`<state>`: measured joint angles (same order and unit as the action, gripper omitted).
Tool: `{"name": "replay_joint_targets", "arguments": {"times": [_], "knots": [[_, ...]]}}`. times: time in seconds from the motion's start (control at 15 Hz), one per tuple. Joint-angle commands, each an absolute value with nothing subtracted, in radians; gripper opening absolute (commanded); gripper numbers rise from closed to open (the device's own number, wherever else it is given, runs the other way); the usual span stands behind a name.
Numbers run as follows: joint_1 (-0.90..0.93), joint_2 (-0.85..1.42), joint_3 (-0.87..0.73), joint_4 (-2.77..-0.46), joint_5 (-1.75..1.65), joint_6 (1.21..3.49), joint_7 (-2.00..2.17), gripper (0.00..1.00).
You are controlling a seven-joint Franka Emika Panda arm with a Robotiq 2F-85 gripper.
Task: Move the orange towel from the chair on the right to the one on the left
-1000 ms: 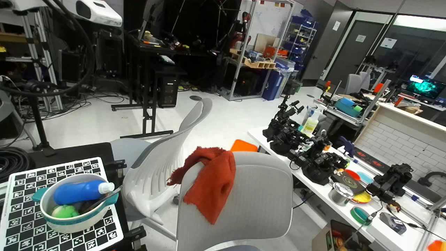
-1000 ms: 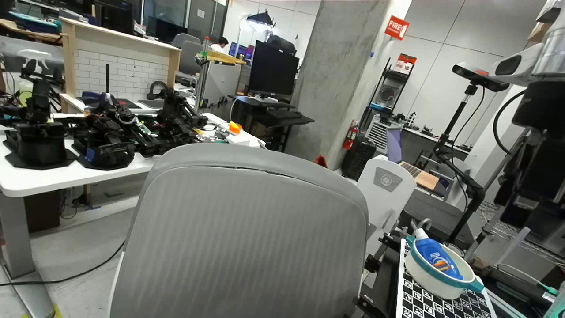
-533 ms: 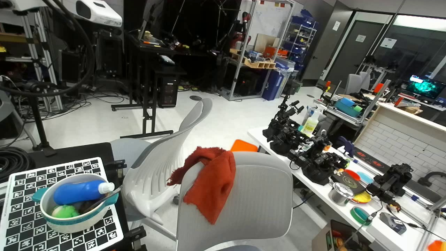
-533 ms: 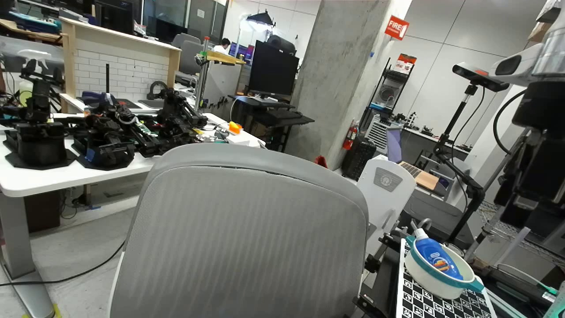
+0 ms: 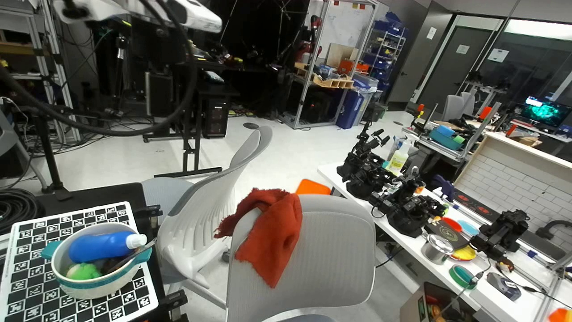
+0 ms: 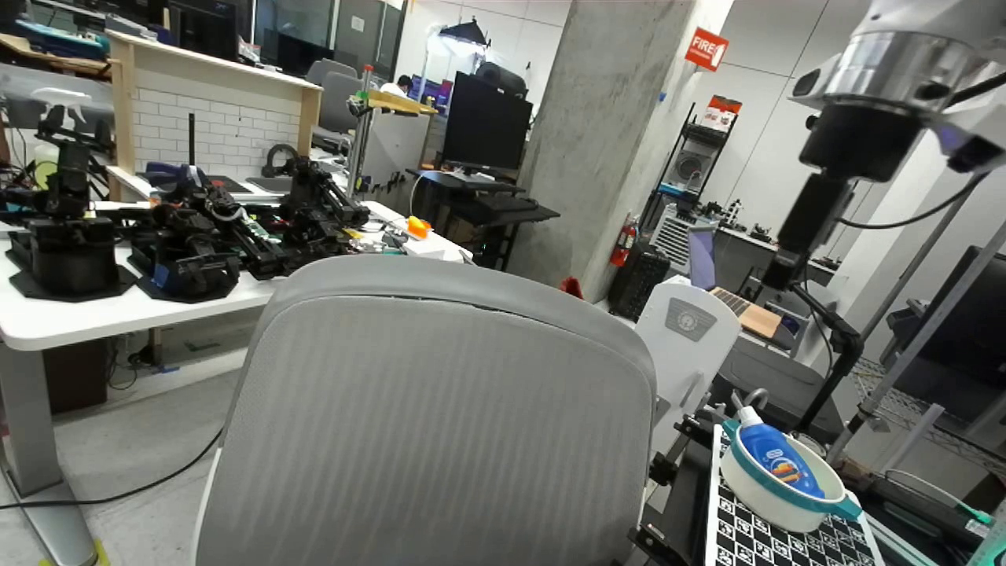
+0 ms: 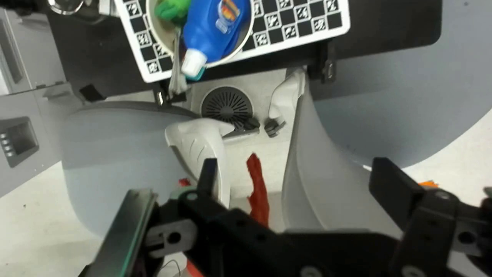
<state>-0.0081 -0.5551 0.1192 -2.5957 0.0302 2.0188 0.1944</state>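
The orange-red towel (image 5: 272, 237) is draped over the top left corner of the near grey chair's back (image 5: 337, 250) in an exterior view. A second chair (image 5: 196, 223) stands beside it, turned side-on. In an exterior view a small red bit (image 6: 571, 288) shows past a grey chair back (image 6: 448, 424); most of the towel is hidden there. My gripper (image 7: 298, 177) is open and empty in the wrist view. A strip of the towel (image 7: 258, 188) shows below, between the fingers in the picture. The gripper (image 6: 780, 271) hangs in the air, apart from towel and chairs.
A pot (image 5: 96, 286) with a blue bottle (image 5: 100, 246) and a green item stands on a checkered board (image 5: 27, 268) beside the chairs. A white table (image 5: 397, 237) with black robot arms stands on the far side. A camera cable loops near my arm.
My arm has swung towards the chairs: rightward in an exterior view, leftward in the other view, where the gripper came out from the right edge. The towel and chairs have not moved.
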Motion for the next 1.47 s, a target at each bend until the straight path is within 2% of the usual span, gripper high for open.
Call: {"name": "replay_joint_targets", "arguments": {"times": [0.0,0.4,0.73,1.07,1.4], "knots": [[-0.047,-0.325,0.045,-2.414,-0.054,2.114,0.066,1.00],[-0.047,0.040,-0.015,-2.130,-0.091,2.310,-0.102,1.00],[-0.054,0.335,-0.012,-1.874,-0.060,2.318,-0.168,1.00],[-0.017,0.487,-0.015,-1.675,-0.060,2.099,-0.029,1.00],[0.052,0.462,-0.040,-1.621,-0.101,1.866,0.224,1.00]]}}
